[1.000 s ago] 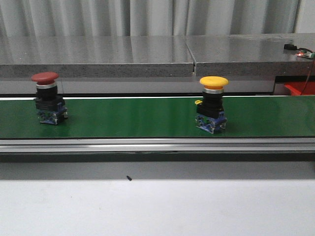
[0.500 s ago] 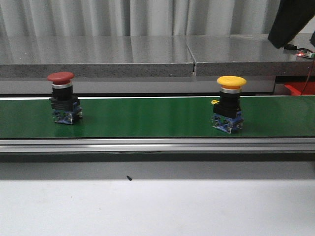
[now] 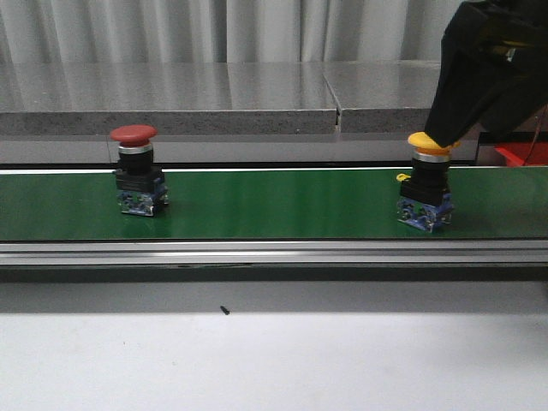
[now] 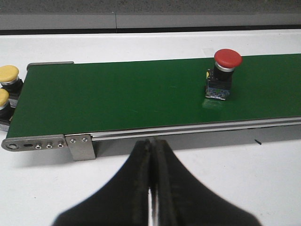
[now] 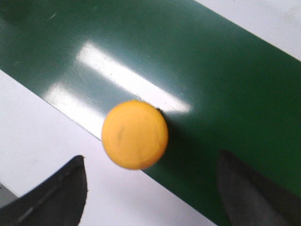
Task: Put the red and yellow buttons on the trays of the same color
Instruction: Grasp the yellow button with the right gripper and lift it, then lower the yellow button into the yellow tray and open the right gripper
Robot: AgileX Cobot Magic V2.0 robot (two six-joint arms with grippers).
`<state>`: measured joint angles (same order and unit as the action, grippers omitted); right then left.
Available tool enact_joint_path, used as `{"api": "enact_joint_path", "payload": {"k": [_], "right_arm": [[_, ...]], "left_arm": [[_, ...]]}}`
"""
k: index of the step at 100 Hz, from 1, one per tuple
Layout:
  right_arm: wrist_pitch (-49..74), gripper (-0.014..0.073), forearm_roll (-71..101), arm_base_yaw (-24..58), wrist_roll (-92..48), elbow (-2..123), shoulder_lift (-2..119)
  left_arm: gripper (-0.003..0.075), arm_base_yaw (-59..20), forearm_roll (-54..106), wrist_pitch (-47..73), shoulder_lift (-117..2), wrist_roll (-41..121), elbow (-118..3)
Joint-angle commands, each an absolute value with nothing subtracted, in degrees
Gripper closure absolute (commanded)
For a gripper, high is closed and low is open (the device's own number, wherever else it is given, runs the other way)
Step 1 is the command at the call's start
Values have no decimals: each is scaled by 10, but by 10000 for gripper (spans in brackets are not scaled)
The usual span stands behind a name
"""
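Yellow button stands upright on the green belt toward its right end, right gripper poised directly above with fingers spread wide either side of the cap, while the red button sits well left and the left gripper is pressed together.

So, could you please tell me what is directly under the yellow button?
The yellow button stands on the green belt, on its black body and blue base. The right gripper hangs above with open jaws. The arm hides part of the cap in the front view.
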<state>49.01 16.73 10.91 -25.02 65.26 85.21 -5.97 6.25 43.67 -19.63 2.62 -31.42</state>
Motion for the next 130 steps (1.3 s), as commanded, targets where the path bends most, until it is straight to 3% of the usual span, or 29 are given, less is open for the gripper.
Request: {"api": "enact_joint_path", "payload": {"k": [1, 19, 41, 53, 92, 130], "right_arm": [[460, 25, 194, 109, -275, 672, 846], [436, 56, 208, 109, -288, 672, 863], [438, 321, 206, 106, -288, 672, 866], [438, 398, 206, 106, -288, 672, 865], [455, 401, 206, 83, -286, 672, 794], [457, 401, 206, -65, -271, 645, 729]], "left_arm": [[739, -65, 66, 397, -202, 20, -330], [739, -65, 66, 397, -202, 20, -330], [739, -65, 66, 397, -202, 20, -330], [739, -65, 66, 397, -202, 20, -330], [739, -65, 66, 397, -202, 20, -330], [739, -65, 66, 397, -202, 20, -330]]}}
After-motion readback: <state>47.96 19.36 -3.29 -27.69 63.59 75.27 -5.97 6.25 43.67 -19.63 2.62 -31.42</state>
